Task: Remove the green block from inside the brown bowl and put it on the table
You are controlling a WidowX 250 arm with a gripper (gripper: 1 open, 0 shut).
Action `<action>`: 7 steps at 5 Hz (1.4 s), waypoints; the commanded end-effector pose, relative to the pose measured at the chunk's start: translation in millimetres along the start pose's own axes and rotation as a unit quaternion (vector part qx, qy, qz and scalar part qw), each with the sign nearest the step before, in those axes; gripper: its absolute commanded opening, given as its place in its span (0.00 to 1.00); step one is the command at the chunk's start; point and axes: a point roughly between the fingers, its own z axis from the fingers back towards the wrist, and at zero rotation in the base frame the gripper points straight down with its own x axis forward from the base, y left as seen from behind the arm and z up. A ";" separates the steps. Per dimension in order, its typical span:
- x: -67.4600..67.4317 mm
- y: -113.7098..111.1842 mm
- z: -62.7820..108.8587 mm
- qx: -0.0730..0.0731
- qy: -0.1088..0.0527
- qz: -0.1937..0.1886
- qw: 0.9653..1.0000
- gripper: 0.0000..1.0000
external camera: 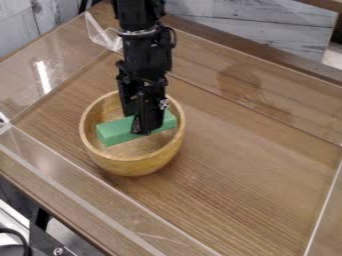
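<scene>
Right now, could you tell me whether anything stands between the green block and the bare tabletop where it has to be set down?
Only the thick rim of the round light-brown wooden bowl. The claw is shut on the flat bright-green block, held at about rim height. The brown wood-grain table beside the bowl shows nothing else in the way.

You have one view only, so nothing is shared between cameras. It sits high off the near corner of the counter and looks down at a slant, so the counter's edges run diagonally across your picture. You are near enough that the counter fills almost the whole frame, with its clear walls in sight along the left and near sides. The arm comes down from the top edge, left of centre, and its upper part is cut off. The bowl lies just left of the middle. A pale wall shows at top right.
</scene>
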 end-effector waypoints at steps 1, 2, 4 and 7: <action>11.3 -12.0 22.0 0.022 -0.031 -0.012 0.999 0.00; 17.6 -26.8 22.1 0.020 -0.029 -0.022 0.999 0.00; 29.1 -52.5 19.8 0.019 -0.024 -0.042 0.999 0.00; 33.7 -78.1 7.6 0.029 -0.013 -0.083 0.996 0.00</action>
